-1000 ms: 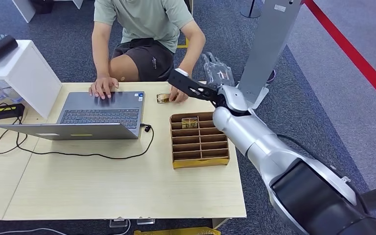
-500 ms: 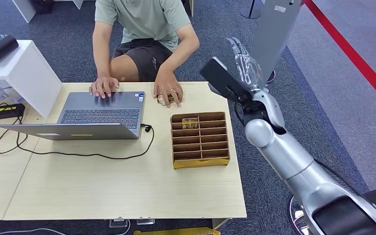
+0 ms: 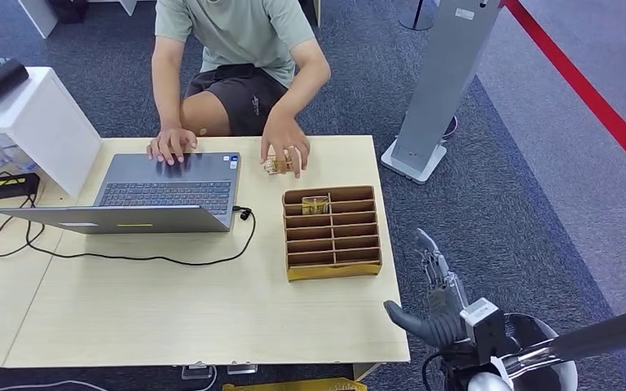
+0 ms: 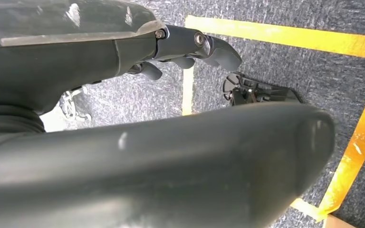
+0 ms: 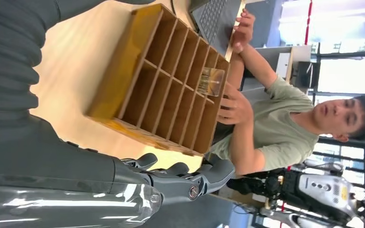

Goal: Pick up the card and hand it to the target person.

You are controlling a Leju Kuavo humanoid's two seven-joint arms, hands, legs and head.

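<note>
- The landmark here is the brown cardboard organizer (image 3: 332, 232), a boxy tray split into two columns of narrow slots, sitting on the pale wood-grain table (image 3: 171, 309) near its right edge.
- One card (image 3: 315, 204) is standing in the organizer's far-left slot, looking glossy and see-through with gold print; the right wrist view is showing it clearer (image 5: 211, 80).
- Another card (image 3: 275, 164) is lying just beyond the organizer's far edge, under the person's hand (image 3: 285, 147), which is covering most of it, so the shape is hard to read.
- The person (image 3: 236, 57) in a sage-green tee and dark shorts is sitting across the table from the organizer, head cut off at the top of the head view.
- The right hand (image 3: 432, 305) is hanging off the table edge, near the organizer's front right corner, fingers spread apart and holding nothing; matte grey thumb, darker fingers.
- The left hand (image 4: 190, 45) is over dark grey carpet with yellow tape lines, thick thumb blocking most of the shot; the fingers are curling inward with nothing in them.
- A grey laptop (image 3: 151, 195) is sitting open well left of the organizer, with a black cable (image 3: 155, 257) looping between them.
</note>
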